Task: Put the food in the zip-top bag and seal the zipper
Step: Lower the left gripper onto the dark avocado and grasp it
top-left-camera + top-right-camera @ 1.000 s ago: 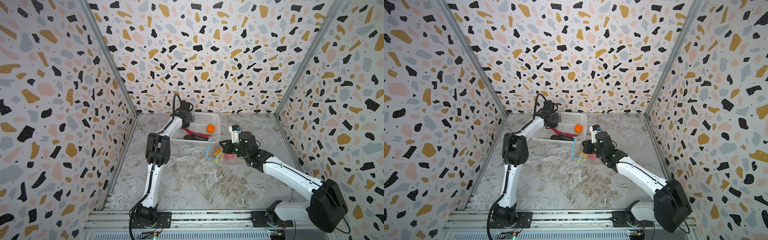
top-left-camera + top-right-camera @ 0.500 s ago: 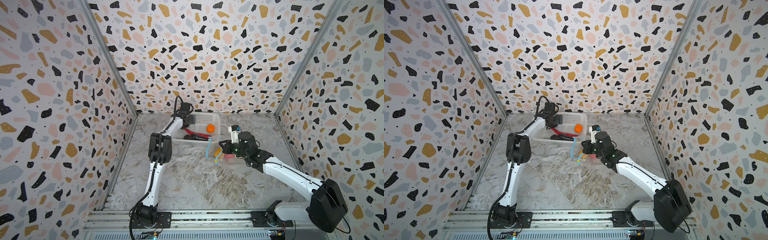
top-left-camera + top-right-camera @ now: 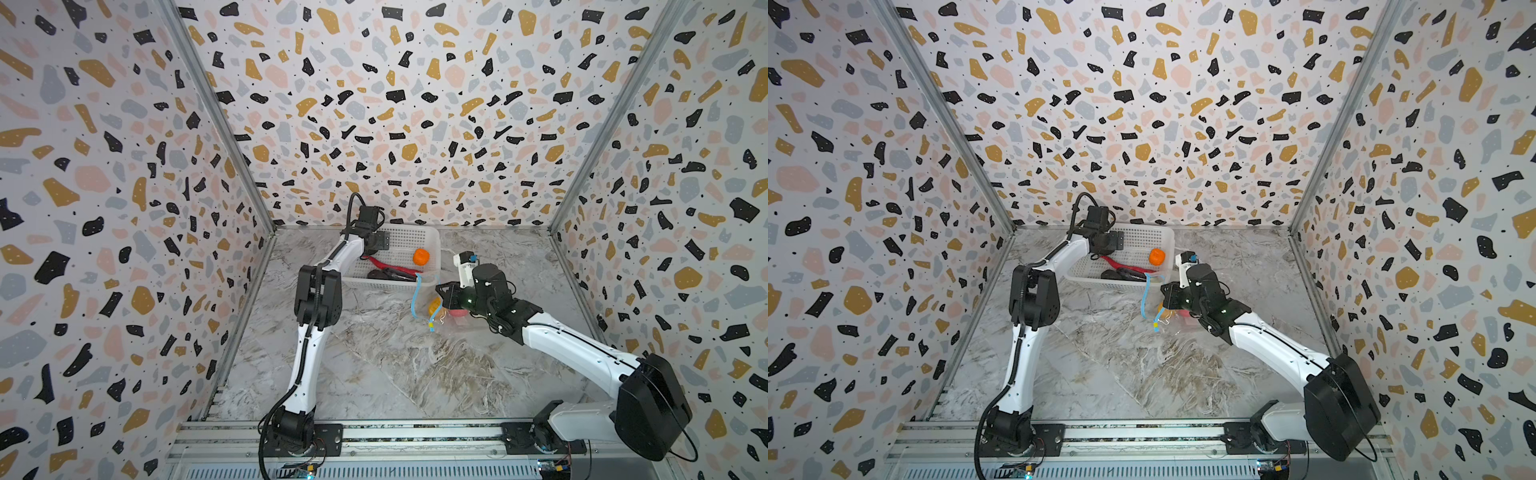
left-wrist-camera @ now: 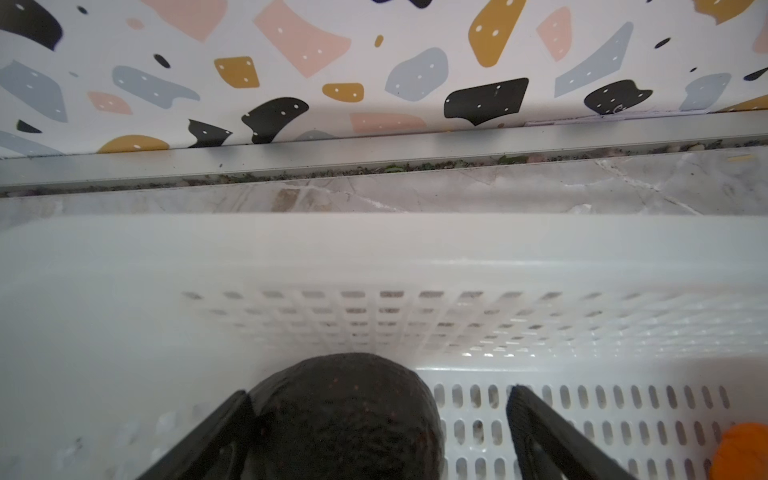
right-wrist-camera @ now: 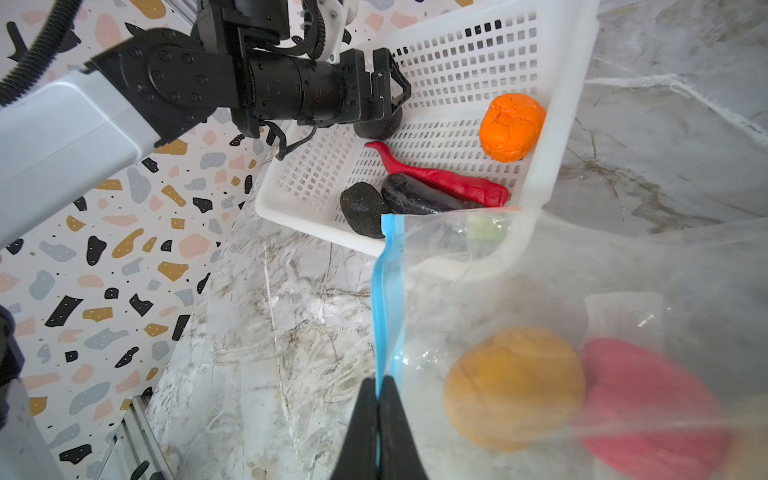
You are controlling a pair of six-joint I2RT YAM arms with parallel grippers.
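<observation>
My left gripper [image 4: 379,392] is open inside the white basket, straddling a black oval [image 4: 345,415]; one finger touches it and the other stands apart. In the right wrist view the same gripper [image 5: 390,104] hangs over that oval [image 5: 376,124]. An orange [image 5: 512,126], a red chili [image 5: 440,176], a dark eggplant [image 5: 419,199] and another black oval [image 5: 363,210] lie in the basket. My right gripper [image 5: 378,380] is shut on the zipper [image 5: 384,291], holding up the zip-top bag [image 5: 582,270]. A yellow-brown potato [image 5: 515,386] and a pink-red ball [image 5: 648,407] sit inside the bag.
The white perforated basket [image 3: 428,235] stands at the back of the marble table, close to the rear wall and its metal rail [image 4: 374,153]. The bag's mouth rests against the basket's near right corner. Patterned walls enclose three sides.
The left arm has shifted slightly over the basket's far left corner. The right gripper has moved slightly left, drawing the bag's edge with it.
</observation>
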